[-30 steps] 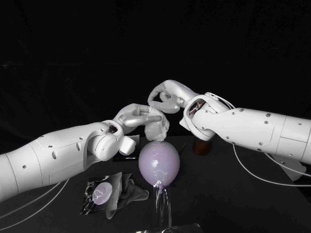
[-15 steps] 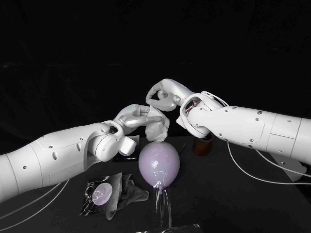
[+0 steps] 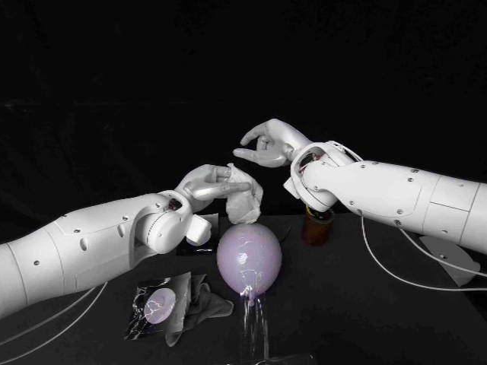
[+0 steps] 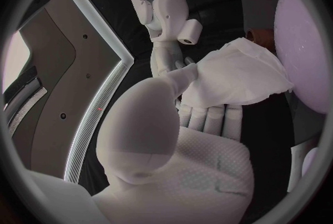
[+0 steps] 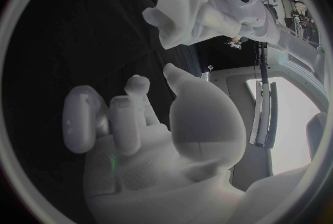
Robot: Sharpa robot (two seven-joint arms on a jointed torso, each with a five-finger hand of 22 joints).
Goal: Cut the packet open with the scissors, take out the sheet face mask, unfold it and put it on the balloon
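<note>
- Gripping the sheet face mask (image 3: 245,199) as a crumpled wad, the left hand (image 3: 208,185) has it right over the far end of the balloon (image 3: 250,257); I can't tell whether they touch. The sheet looks folded on itself, so set down like this it would likely land as a lump.
- The right hand (image 3: 268,144) hangs empty, higher and to the right, with its fingers loosely bent and apart. With one hand on the sheet nothing pulls it open, and a damp sheet may cling to the fingers on release.
- The balloon sits on a thin clear stand (image 3: 255,323) mid-table, and a push from above or the side could tip it.
- A brown bottle-like thing (image 3: 317,228) stands just right of the balloon, under the right arm, where a low reach could knock it.
- The packet (image 3: 161,304) lies near left, well apart from both hands.
</note>
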